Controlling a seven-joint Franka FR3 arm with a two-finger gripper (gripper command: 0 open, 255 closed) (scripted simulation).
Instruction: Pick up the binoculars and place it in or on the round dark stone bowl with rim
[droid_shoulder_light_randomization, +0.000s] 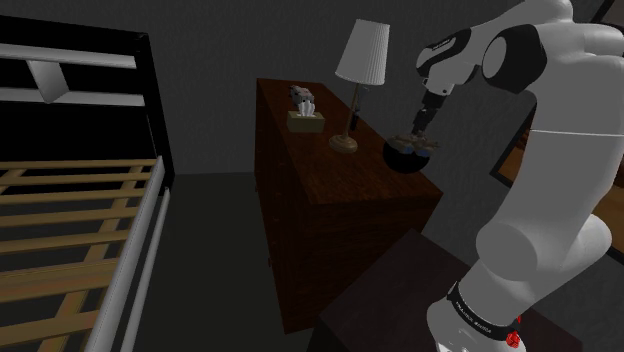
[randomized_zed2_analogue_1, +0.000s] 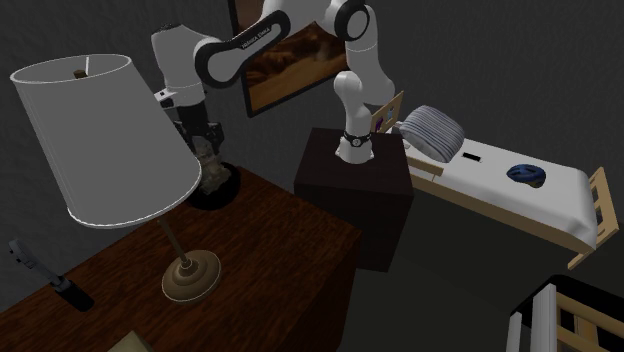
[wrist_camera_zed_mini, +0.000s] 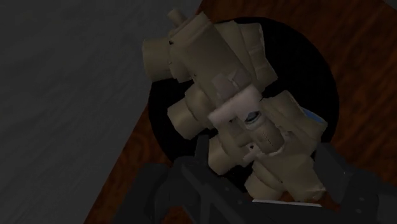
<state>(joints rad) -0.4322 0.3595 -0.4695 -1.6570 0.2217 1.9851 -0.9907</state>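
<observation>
The tan binoculars hang over the round dark bowl, their lower barrels reaching into it. My gripper comes down on them from above, and its dim black fingers clasp the near end of the binoculars on both sides. In the shoulder view the gripper stands right over the binoculars and the bowl, at the near end of the dark wooden dresser. The second exterior view shows the gripper over the binoculars and bowl.
A table lamp with a white shade stands on the dresser close beside the bowl, and a tissue box sits further back. A slatted bed frame lies at the shoulder view's left. My stand is next to the dresser.
</observation>
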